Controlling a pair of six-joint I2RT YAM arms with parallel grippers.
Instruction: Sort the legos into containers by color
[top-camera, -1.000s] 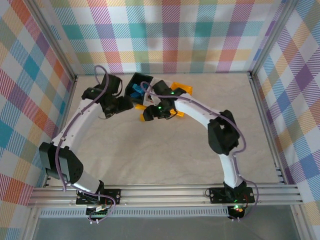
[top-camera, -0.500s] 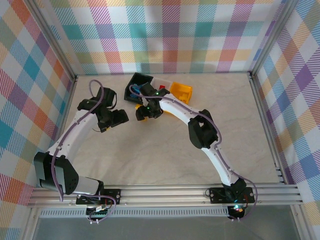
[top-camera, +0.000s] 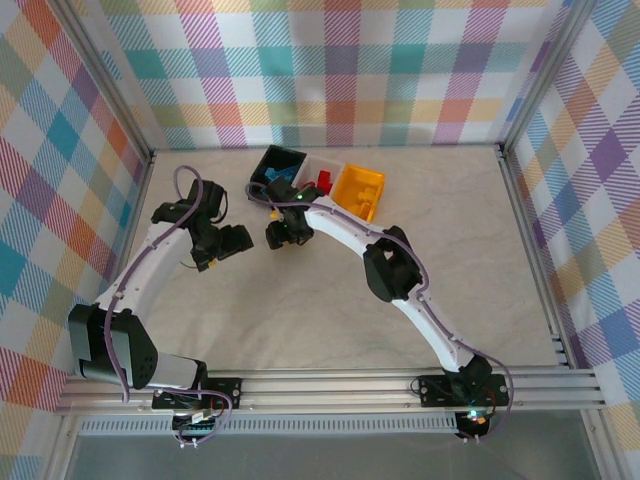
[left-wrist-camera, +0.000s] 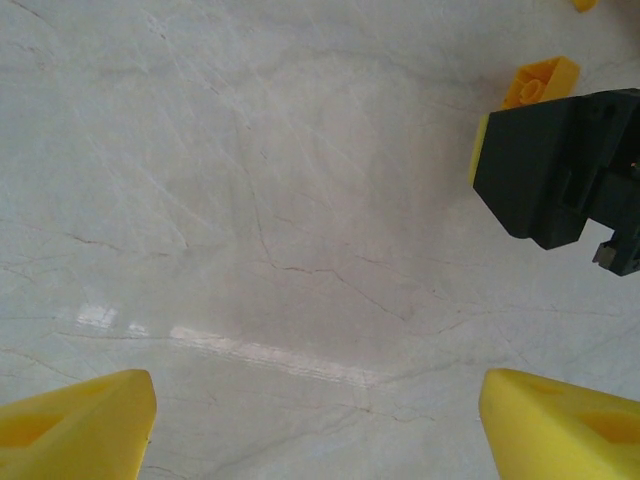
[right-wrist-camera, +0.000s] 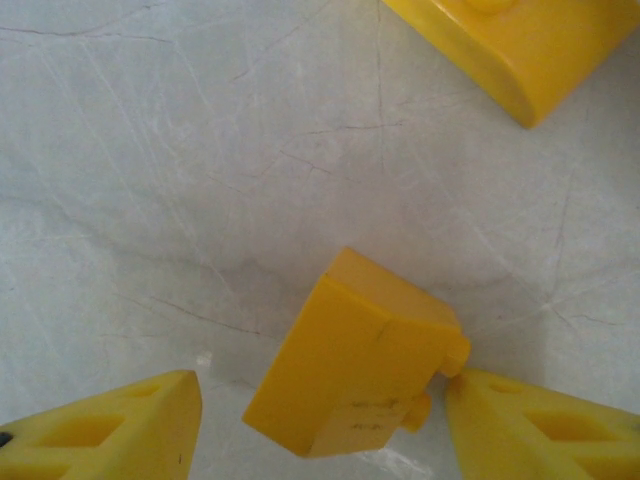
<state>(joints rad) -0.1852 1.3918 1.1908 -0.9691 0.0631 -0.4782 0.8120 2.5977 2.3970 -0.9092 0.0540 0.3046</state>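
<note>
The three joined containers stand at the back: black (top-camera: 272, 160) holding blue legos (top-camera: 276, 176), white (top-camera: 318, 168) holding red legos (top-camera: 324, 181), and orange-yellow (top-camera: 360, 190). My right gripper (top-camera: 281, 234) (right-wrist-camera: 325, 425) is open just in front of the black bin. A yellow lego (right-wrist-camera: 355, 370) lies on the table between its fingers (right-wrist-camera: 110, 425), its studs touching the right finger. A second yellow lego (right-wrist-camera: 510, 45) lies beyond it. My left gripper (top-camera: 230, 243) (left-wrist-camera: 315, 430) is open over bare table, to the left of the right gripper's black body (left-wrist-camera: 560, 165).
A yellow lego (left-wrist-camera: 540, 82) pokes out behind the right gripper in the left wrist view. Metal frame rails and checked walls close in the table (top-camera: 330, 300). The two grippers sit close together at the back left.
My right arm swung left and nearer, mostly off the bins, which now show more. It stands over a yellow lego. My left gripper drifted slightly nearer.
</note>
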